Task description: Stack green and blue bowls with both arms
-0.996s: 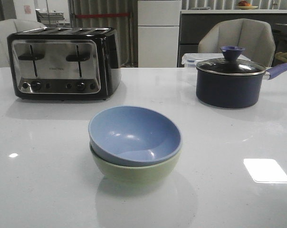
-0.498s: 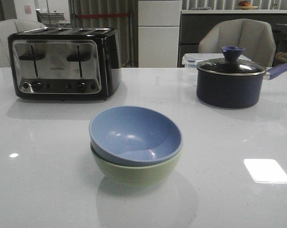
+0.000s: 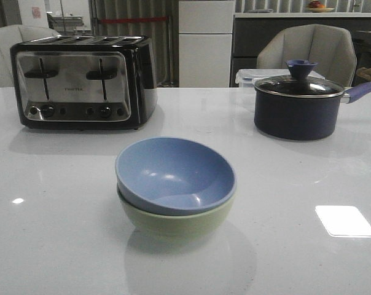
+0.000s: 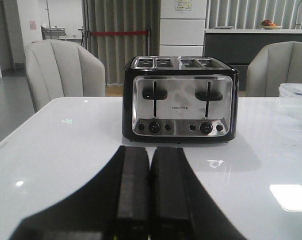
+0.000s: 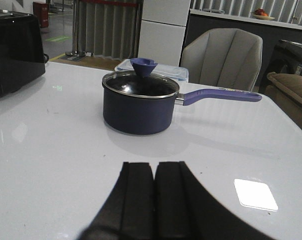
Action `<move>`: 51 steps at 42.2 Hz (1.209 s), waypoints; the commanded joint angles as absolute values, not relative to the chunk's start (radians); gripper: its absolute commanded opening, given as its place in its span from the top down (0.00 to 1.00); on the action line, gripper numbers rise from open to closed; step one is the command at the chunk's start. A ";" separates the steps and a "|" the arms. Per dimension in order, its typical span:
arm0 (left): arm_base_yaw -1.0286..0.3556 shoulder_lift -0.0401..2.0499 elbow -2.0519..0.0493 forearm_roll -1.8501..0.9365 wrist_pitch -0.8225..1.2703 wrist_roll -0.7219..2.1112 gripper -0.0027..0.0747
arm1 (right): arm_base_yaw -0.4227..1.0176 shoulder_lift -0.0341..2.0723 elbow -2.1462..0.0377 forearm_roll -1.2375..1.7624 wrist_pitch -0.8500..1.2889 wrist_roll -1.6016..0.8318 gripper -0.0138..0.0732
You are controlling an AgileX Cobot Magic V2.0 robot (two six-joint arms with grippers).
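Observation:
In the front view the blue bowl (image 3: 173, 175) sits nested inside the green bowl (image 3: 173, 221) near the middle of the white table, slightly tilted. Neither arm shows in the front view. My left gripper (image 4: 150, 150) is shut with nothing between its fingers, facing the toaster (image 4: 180, 99). My right gripper (image 5: 154, 165) is also shut and empty, facing the saucepan (image 5: 140, 107). Neither wrist view shows the bowls.
A black and chrome toaster (image 3: 84, 82) stands at the back left. At the back right is a dark navy lidded saucepan (image 3: 298, 107) with its handle pointing right, and behind it a clear lidded container (image 3: 250, 76). Chairs stand beyond the table's far edge.

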State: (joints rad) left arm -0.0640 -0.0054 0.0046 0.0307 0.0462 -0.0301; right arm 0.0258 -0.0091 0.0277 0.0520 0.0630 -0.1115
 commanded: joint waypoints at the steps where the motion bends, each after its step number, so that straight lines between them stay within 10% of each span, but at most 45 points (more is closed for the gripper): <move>1: -0.071 -0.024 0.009 0.022 -0.042 -0.030 0.85 | 0.031 -0.029 0.024 -0.039 -0.067 0.000 0.78; 51: -0.071 -0.024 0.009 0.022 -0.042 -0.030 0.85 | 0.005 -0.030 0.025 -0.040 -0.138 0.005 0.78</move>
